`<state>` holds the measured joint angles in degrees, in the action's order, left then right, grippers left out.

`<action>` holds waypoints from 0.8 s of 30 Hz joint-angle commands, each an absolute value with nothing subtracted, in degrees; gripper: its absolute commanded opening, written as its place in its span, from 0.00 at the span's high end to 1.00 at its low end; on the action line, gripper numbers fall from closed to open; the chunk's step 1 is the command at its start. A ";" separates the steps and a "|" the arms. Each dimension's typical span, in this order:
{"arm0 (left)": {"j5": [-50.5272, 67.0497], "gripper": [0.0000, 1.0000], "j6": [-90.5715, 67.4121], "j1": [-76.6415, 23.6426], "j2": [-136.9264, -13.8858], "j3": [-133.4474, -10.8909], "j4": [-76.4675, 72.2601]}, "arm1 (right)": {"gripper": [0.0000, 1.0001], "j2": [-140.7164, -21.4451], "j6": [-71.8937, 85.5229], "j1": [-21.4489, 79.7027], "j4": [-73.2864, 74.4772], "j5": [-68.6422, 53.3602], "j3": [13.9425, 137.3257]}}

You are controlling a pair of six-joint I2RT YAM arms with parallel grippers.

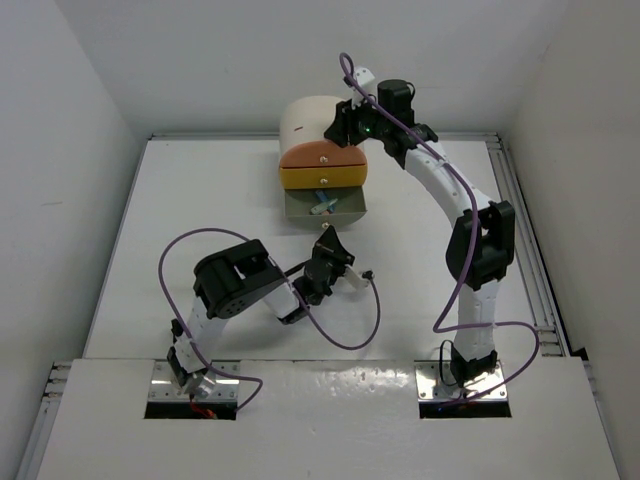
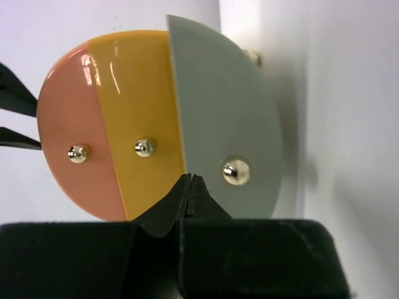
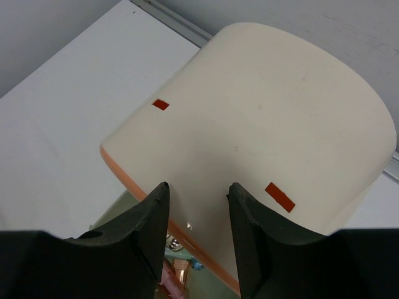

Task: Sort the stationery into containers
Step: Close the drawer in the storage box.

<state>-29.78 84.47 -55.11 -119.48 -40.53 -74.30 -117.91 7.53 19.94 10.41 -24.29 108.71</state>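
at centre frame the left gripper (image 1: 326, 236) is pinched shut, empty, facing three fronts: peach drawer (image 1: 318, 155) and yellow drawer (image 1: 322, 178) closed, grey drawer (image 1: 345, 208) out, with blue stationery (image 1: 322, 204) inside, count unclear. at top centre the right gripper (image 3: 196, 194) hovers spread over the one cabinet (image 3: 262, 112), likely to steady it.

Setting: robotics laboratory test cell. Indicators: white table (image 1: 200, 230) enclosed by plain white walls (image 1: 60, 100); metal rail (image 1: 525, 240) along its right edge; left arm (image 1: 235, 285) and right arm (image 1: 440, 190) bolted to metal base plates (image 1: 160, 388); exposed purple cables (image 1: 345, 340).
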 commanded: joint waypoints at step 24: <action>-32.08 1.00 73.75 -54.75 -114.61 -46.67 -74.99 | 0.58 -118.56 6.77 19.60 13.97 -25.84 105.64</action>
